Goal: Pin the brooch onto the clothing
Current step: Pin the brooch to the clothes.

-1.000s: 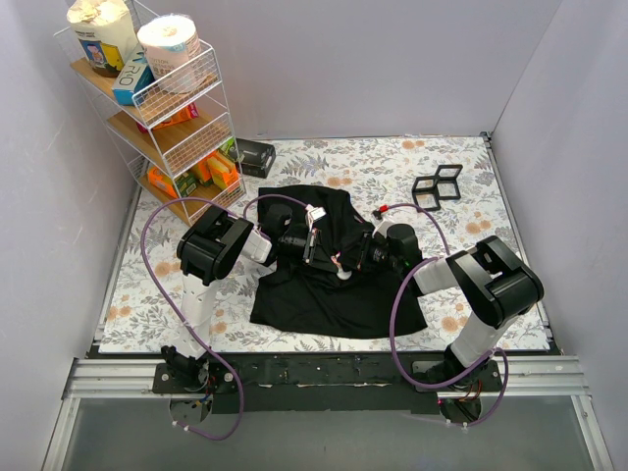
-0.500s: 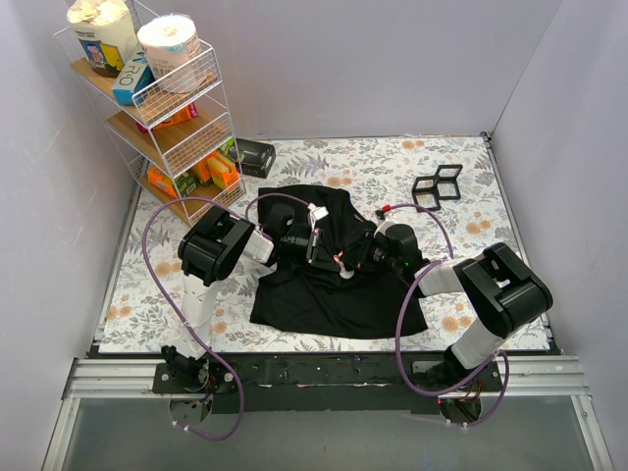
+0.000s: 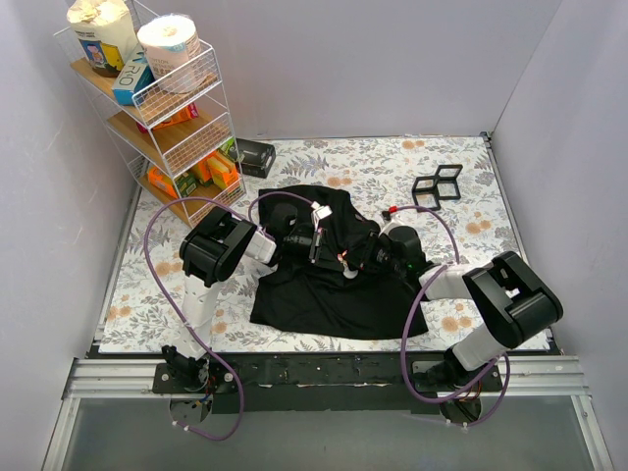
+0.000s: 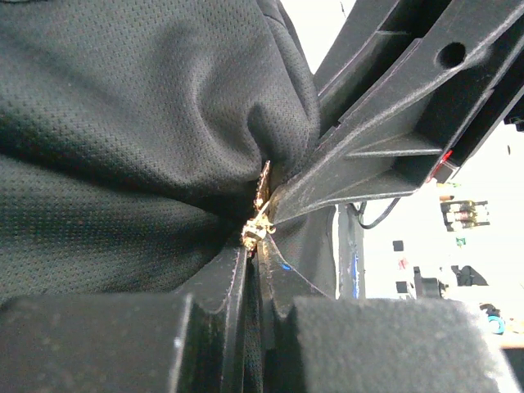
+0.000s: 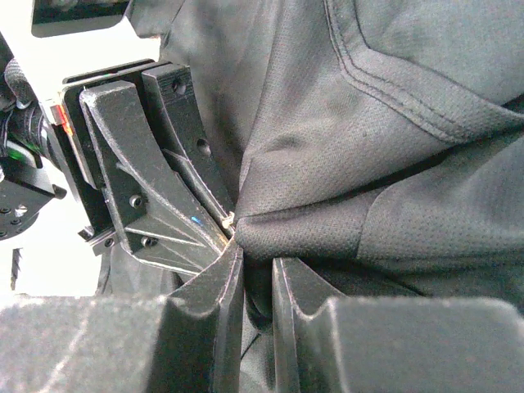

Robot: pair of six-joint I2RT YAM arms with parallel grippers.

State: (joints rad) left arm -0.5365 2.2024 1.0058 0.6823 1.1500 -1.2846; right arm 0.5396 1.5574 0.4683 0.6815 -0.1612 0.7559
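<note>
Overhead, my surface (image 3: 412,162) is covered with a pale cloth printed with grey leaves and orange flowers. Plain grey walls close it in at 9, 12 and 3 o'clock, and a metal rail runs along 6 o'clock, where my two bases sit.

At 10 o'clock a white wire rack (image 3: 211,108) with wooden shelves stands against the wall. Its top tier holds two paper rolls (image 3: 169,44) and a blue-and-white carton (image 3: 132,77). The lower tiers hold orange and green packets. All the lettering there is too small to read.

A small black box (image 3: 255,157) lies at 11 o'clock, just beside the rack's foot. Two joined black square frames (image 3: 438,186) lie at 2 o'clock, well apart from the black T-shirt (image 3: 334,299), which is spread over the middle and towards 6 o'clock.

Both my arms meet over the upper part of the shirt, where the cloth is bunched up. My left end effector (image 4: 252,266) is pinched together on the brooch (image 4: 260,209), a tiny metallic piece that sticks out of its tips at 12 o'clock and lies against the gathered mesh fabric. My right end effector (image 5: 255,268) is clamped on a fold of the T-shirt, its tip touching the left one's right at the brooch.
</note>
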